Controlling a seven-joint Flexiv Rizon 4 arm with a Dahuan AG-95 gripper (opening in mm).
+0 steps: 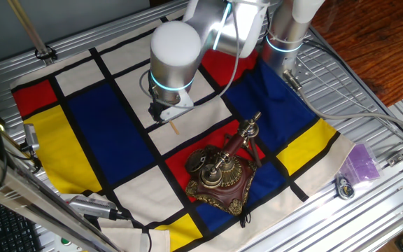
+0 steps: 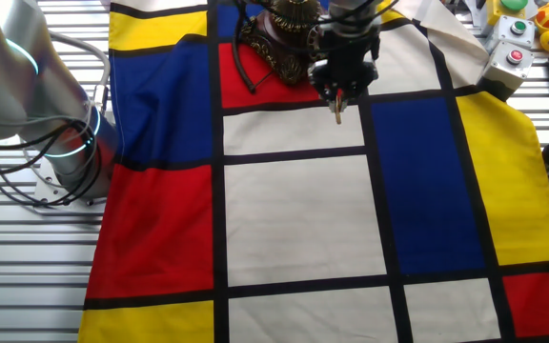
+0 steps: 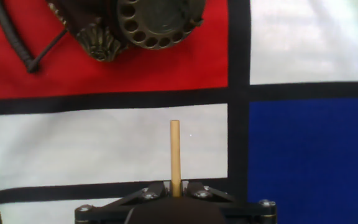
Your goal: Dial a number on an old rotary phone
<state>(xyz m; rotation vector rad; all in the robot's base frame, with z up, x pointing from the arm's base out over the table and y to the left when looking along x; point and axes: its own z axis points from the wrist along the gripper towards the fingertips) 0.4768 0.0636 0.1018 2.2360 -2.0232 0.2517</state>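
The old rotary phone (image 1: 219,175) stands on a red square of the checked cloth, with a dark reddish wooden base, brass trim and its handset on the cradle. Its brass dial (image 3: 157,22) shows at the top of the hand view; the phone's edge also shows at the top of the other fixed view (image 2: 279,43). My gripper (image 3: 176,190) is shut on a thin wooden stick (image 3: 175,155) that points toward the dial. It hovers over a white square, apart from the phone. The stick also shows in the fixed views (image 1: 174,127) (image 2: 337,113).
The coloured cloth (image 1: 103,126) covers a slatted metal table. A coiled black cord (image 3: 14,37) lies beside the phone. A purple item (image 1: 362,162) lies by the table's edge. Button boxes (image 2: 515,57) stand at the cloth's corner. The arm's base (image 2: 65,162) and cables sit alongside.
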